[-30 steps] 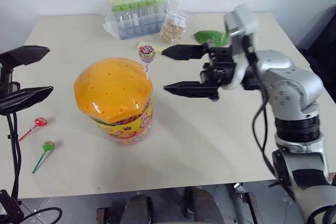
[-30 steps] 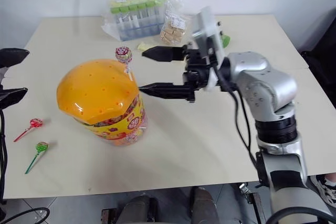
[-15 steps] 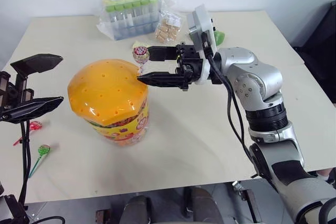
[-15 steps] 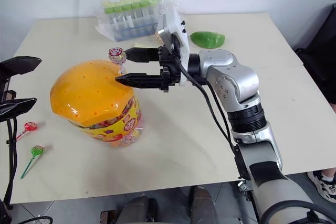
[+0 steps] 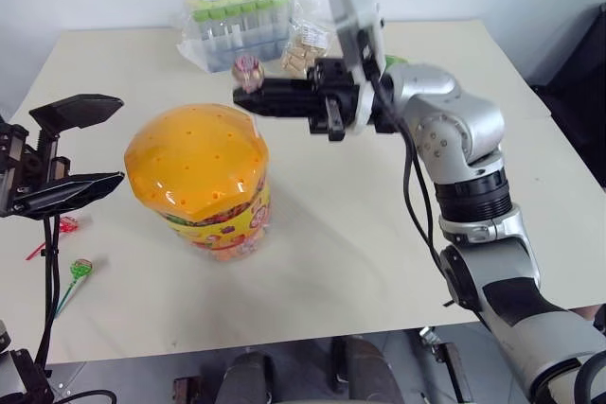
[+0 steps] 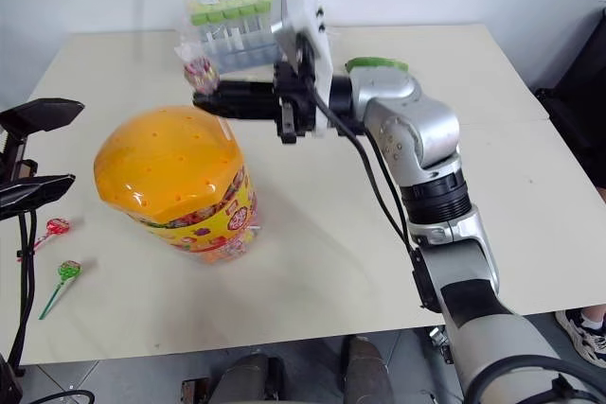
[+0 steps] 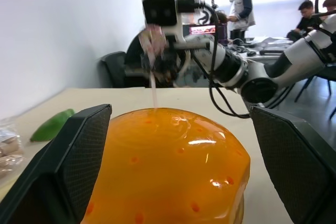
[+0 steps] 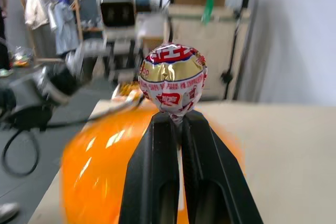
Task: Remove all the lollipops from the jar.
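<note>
jar [image 5: 206, 182] upright mid-table, orange lid on. right gripper [image 5: 248, 98] clamped on the pinkish lollipop [image 5: 248, 69] stick above the lid; draw straight up, no tilt. left gripper [image 5: 80, 147] gapes empty beside jar.

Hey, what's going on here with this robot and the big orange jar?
The robot is pulling lollipops out of the jar. Its right gripper is shut on the stick of the pinkish-brown lollipop, held above the orange lid. The left gripper waits open beside the jar. The red lollipop and green lollipop already lie on the table.
</note>
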You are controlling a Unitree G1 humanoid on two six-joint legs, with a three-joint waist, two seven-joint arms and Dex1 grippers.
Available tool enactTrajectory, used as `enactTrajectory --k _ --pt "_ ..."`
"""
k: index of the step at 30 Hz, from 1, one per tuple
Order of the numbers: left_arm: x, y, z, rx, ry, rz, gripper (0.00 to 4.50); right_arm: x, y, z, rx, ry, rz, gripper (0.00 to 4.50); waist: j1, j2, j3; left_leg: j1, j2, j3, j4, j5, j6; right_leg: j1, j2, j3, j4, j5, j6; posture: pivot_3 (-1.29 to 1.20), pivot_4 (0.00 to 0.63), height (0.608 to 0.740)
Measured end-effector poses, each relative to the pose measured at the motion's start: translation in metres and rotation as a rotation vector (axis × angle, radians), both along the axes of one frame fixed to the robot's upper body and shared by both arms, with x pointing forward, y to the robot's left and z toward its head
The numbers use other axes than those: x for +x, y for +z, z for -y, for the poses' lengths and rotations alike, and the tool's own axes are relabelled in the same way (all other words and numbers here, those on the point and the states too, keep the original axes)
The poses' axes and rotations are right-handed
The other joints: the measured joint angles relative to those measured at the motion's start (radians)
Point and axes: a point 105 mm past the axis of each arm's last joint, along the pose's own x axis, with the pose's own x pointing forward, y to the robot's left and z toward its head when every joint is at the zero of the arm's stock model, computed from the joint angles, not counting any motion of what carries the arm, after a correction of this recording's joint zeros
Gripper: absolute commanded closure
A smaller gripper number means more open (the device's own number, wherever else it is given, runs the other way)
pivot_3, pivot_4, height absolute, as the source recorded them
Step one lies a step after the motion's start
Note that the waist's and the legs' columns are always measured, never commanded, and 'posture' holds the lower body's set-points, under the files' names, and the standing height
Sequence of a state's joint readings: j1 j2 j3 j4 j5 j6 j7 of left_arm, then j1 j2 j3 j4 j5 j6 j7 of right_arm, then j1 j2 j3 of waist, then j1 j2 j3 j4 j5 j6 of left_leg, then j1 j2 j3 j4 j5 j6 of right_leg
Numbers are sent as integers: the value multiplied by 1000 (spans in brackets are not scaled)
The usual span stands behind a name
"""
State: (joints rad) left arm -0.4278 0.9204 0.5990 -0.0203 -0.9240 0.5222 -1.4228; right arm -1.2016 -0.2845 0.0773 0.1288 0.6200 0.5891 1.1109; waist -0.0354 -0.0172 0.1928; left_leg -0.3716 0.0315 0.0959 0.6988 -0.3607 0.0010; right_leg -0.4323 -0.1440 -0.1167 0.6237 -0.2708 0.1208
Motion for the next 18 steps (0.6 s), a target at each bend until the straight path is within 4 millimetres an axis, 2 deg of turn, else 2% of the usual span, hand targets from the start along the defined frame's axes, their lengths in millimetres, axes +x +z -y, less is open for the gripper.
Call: enactTrajectory --k 2,5,8,11,14,18 --pt "2 1 1 1 -17 -6 0 1 10 5 31 -16 13 4467 0 0 0 0 0 0 0 0 0 0 0 0 0 0 0 0 150 740" --pt "3 2 1 18 -44 -12 0 13 19 20 38 -95 15 4467 3 0 0 0 0 0 0 0 0 0 0 0 0 0 0 0 150 740" --pt "4 7 1 35 -58 -7 0 32 30 54 -16 -282 21 4467 9 0 0 -1 0 0 0 0 0 0 0 0 -2 0 0 0 150 740" --pt "2 8 1 62 -64 -13 0 43 28 90 -66 -429 -18 4467 6 0 0 -1 0 0 -1 0 1 0 0 0 -3 0 0 0 150 740" --pt "1 9 0 88 -55 -32 0 52 3 121 -139 -544 -99 4467 1 0 0 -1 0 1 -2 0 1 -1 0 0 -3 0 0 0 150 740" --pt "-2 4 -8 125 -8 -103 0 60 -55 177 -289 -759 -273 4467 5 0 0 -1 0 2 -2 -1 1 -1 0 0 -4 0 0 0 150 740"
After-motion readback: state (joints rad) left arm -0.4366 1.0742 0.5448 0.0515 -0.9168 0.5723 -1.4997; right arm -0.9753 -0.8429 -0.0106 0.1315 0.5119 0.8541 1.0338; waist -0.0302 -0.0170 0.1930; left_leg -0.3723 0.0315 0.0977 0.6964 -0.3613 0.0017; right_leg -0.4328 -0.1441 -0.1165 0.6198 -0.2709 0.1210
